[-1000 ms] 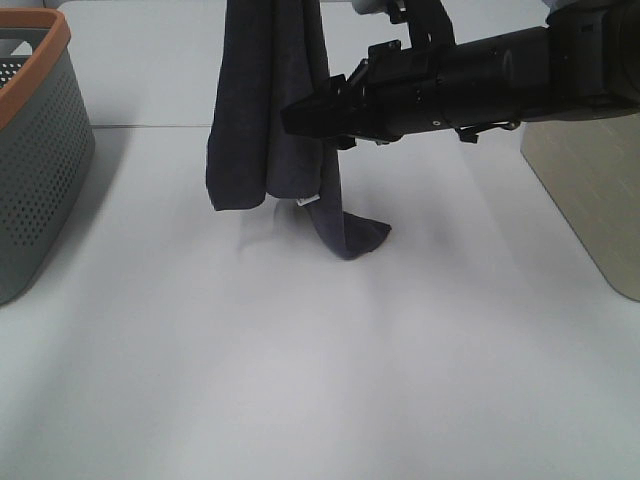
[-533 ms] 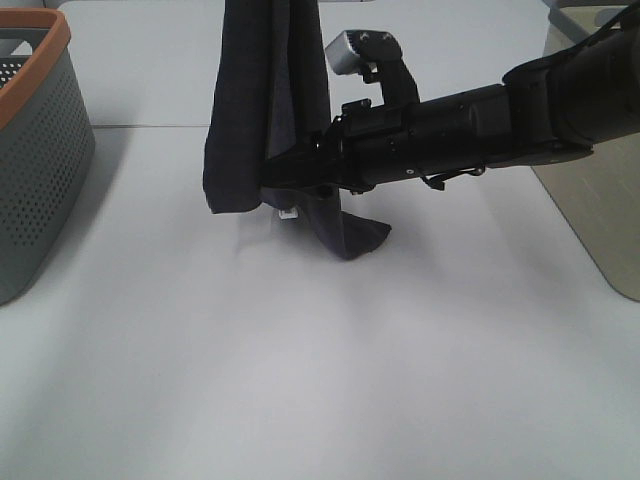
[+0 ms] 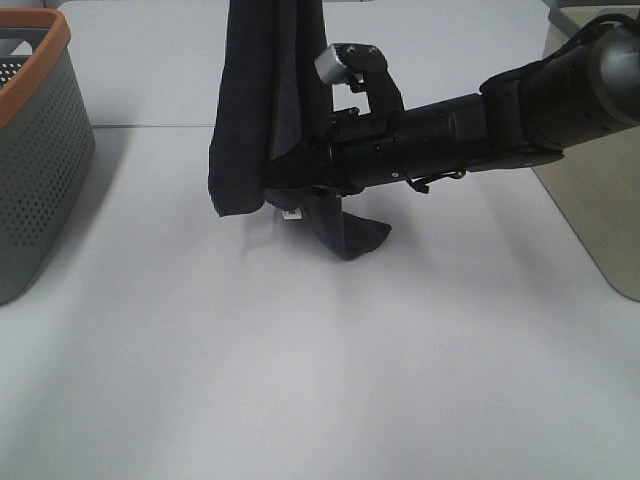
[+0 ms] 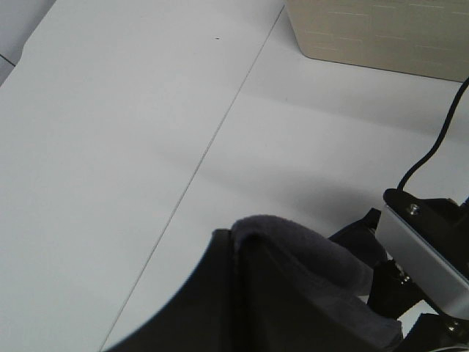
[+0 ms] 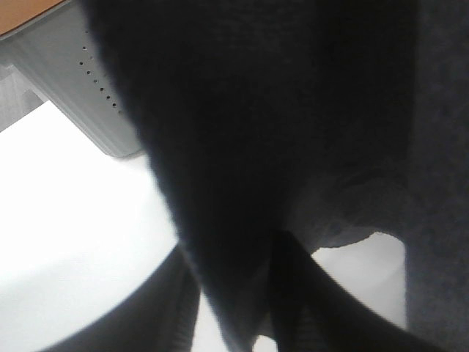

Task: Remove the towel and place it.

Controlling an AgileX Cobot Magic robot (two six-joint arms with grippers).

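The right jaws are buried in the hanging folds of the towel (image 3: pixel 265 110). In the right wrist view a fold drops between them, but they have not yet closed on it. The left jaws are shut on the dark cloth. The right arm (image 3: pixel 480 130) reaches in from 3 o'clock. The towel hangs from above the frame at 12 o'clock, its lower tip resting on the table (image 3: pixel 300 380). We judge the step to be taking hold of the towel. The next move calls for a firm close, then a lift clear toward a resting place, perhaps the basket (image 3: pixel 40 150) at 9 o'clock.
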